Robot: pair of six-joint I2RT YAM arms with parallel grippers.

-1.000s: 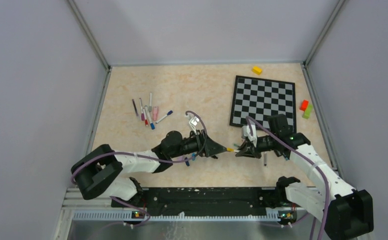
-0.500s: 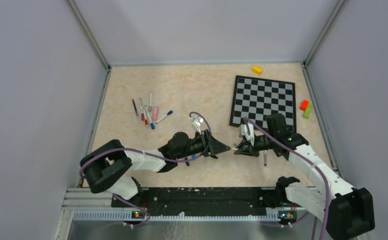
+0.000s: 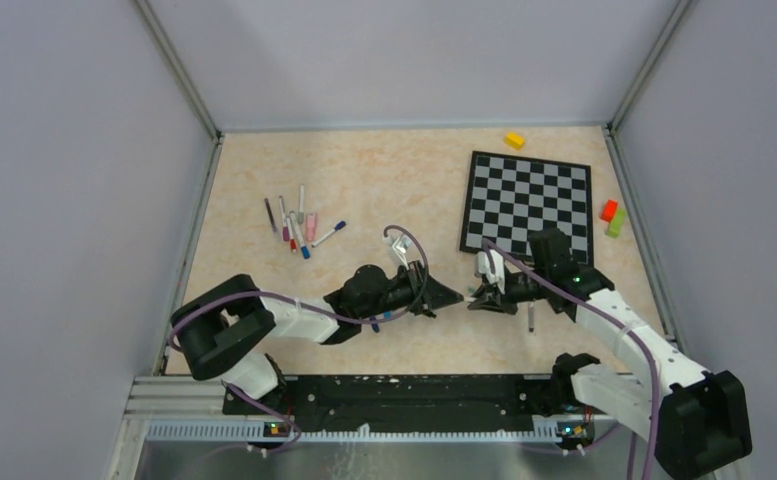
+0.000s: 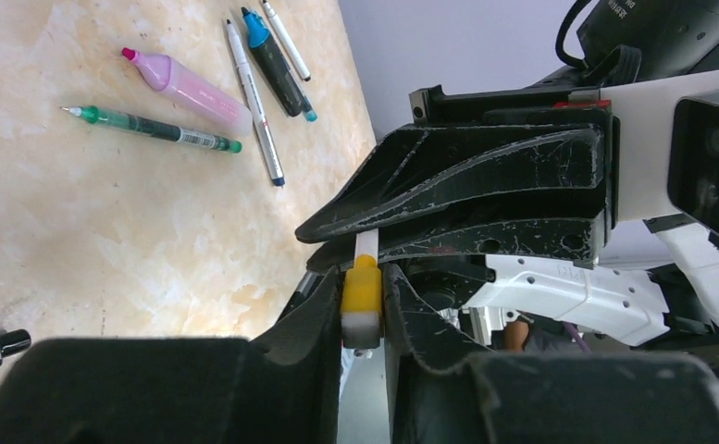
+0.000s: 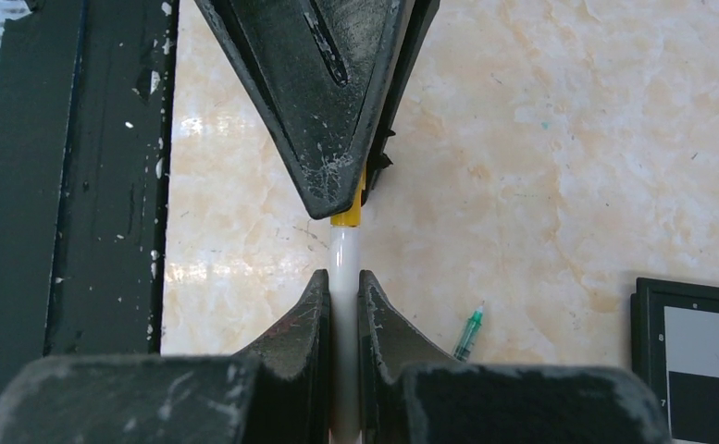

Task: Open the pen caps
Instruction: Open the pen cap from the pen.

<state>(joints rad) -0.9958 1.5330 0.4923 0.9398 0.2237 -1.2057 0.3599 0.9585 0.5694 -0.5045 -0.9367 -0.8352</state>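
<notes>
A thin white pen [image 5: 344, 268] is held level above the table between my two grippers. My right gripper [image 5: 342, 282] is shut on its white barrel. My left gripper [image 4: 363, 277] is shut on the pen's yellow cap [image 4: 362, 294], with both fingers pressed against the cap's sides. From above, the left gripper [image 3: 452, 297] and right gripper [image 3: 476, 297] meet tip to tip in front of the arm bases. In the right wrist view only a sliver of the yellow cap [image 5: 347, 218] shows under the left gripper's fingers [image 5: 323, 139].
Several loose pens [image 3: 299, 225] lie at the left, among them a pink highlighter [image 4: 189, 85] and a green pen [image 4: 152, 128]. A checkerboard [image 3: 529, 203] lies at the right, with a yellow block [image 3: 514, 140] behind it and red and green blocks [image 3: 612, 215] beside it. Another green pen [image 5: 467, 331] lies near the board.
My left gripper moved right up to the right gripper and closed from wide open onto the yellow cap. The right gripper stayed shut on the pen and shifted slightly left.
</notes>
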